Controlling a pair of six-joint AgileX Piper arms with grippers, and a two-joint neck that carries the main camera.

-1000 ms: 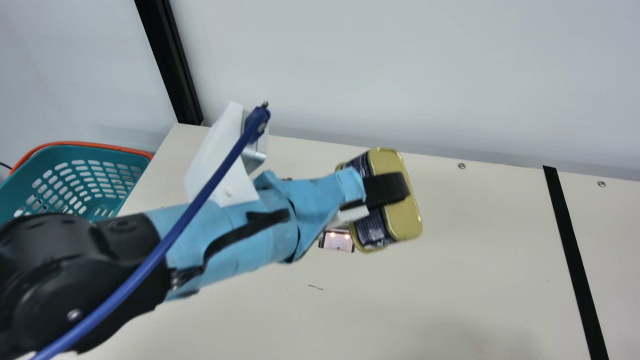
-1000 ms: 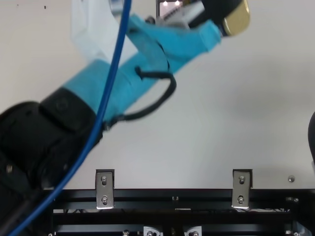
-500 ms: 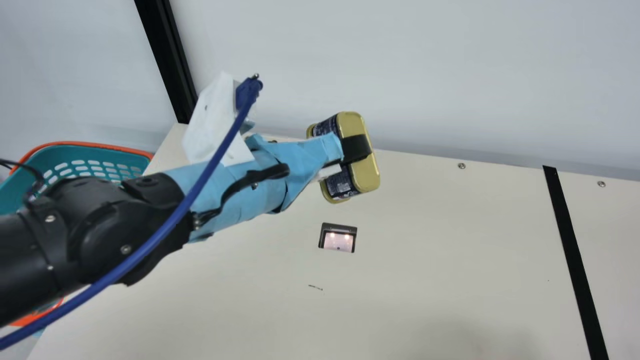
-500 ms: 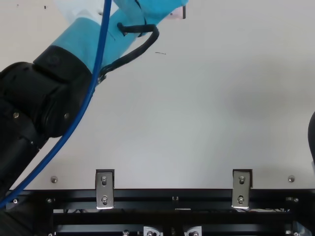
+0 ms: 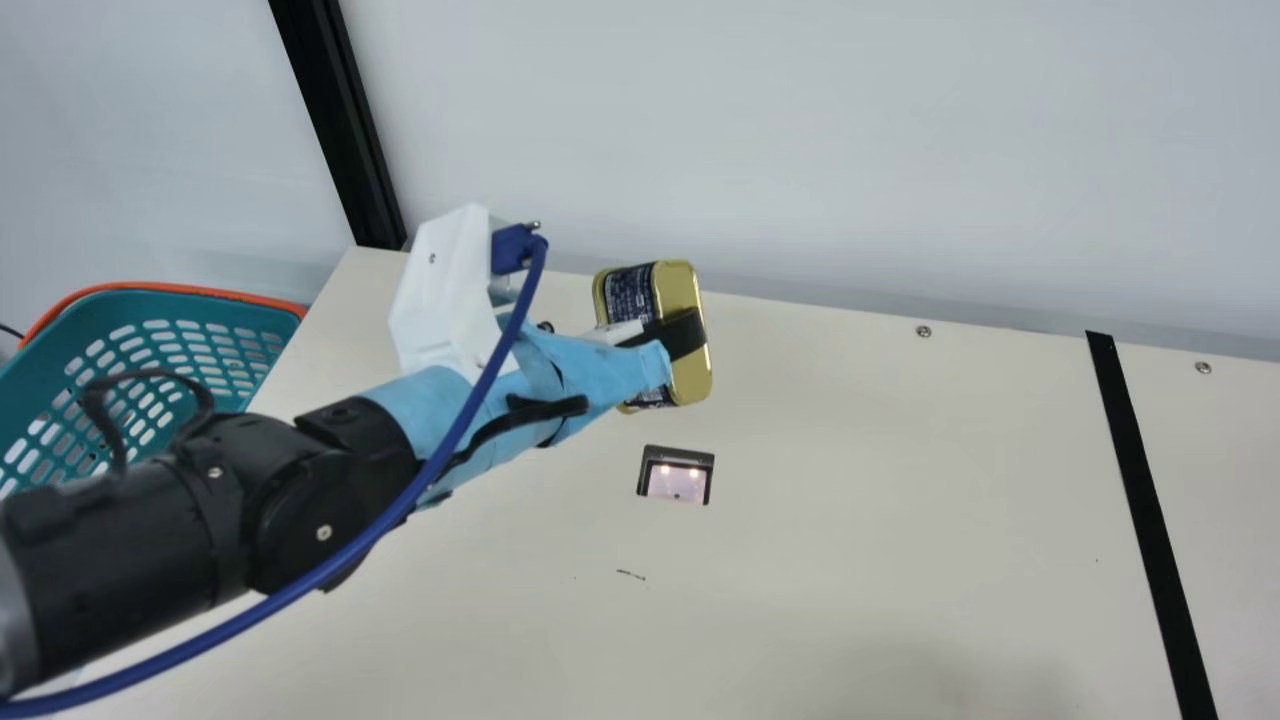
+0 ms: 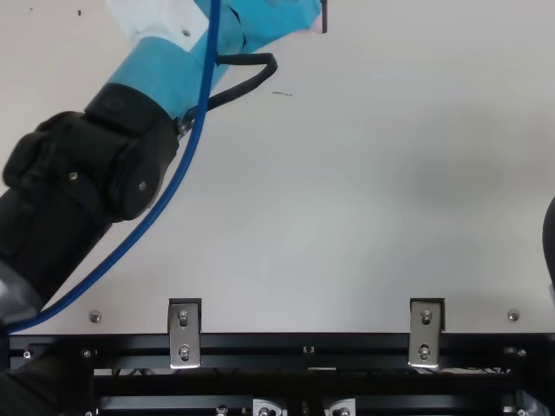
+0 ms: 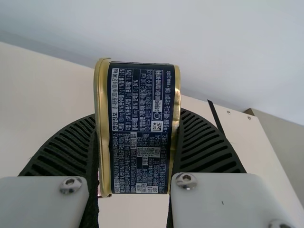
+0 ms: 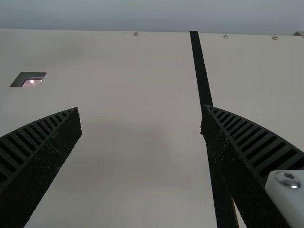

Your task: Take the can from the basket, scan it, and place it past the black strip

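the left gripper [image 5: 655,335] is clamped on the can [image 5: 628,292], near the middle of the main view, a bit above centre; in the left wrist view a ribbed finger presses each side. the can is tilted in the main view, gold with a dark label, and one black finger crosses its gold face while the other is mostly hidden behind it. up close the label's print is small and dense.

the lit scanner window [image 5: 676,478] sits just below the can in the main view; in the top view it is mostly covered by the blue-wrapped wrist [image 6: 282,16], which the top edge cuts off. the black strip [image 5: 1148,520] runs down the right side of the main view, well apart from the can.

the teal basket [image 5: 230,315] is cut off at the left edge, with the black arm [image 5: 120,540] over its lower part, so i can't tell what's in it. an orange rim [image 5: 200,289] shows behind it.

the right gripper [image 8: 141,108] has its fingers wide apart.

compared with half a second ago, the can is a little lower and further left in the main view, and more of the basket's holes show.
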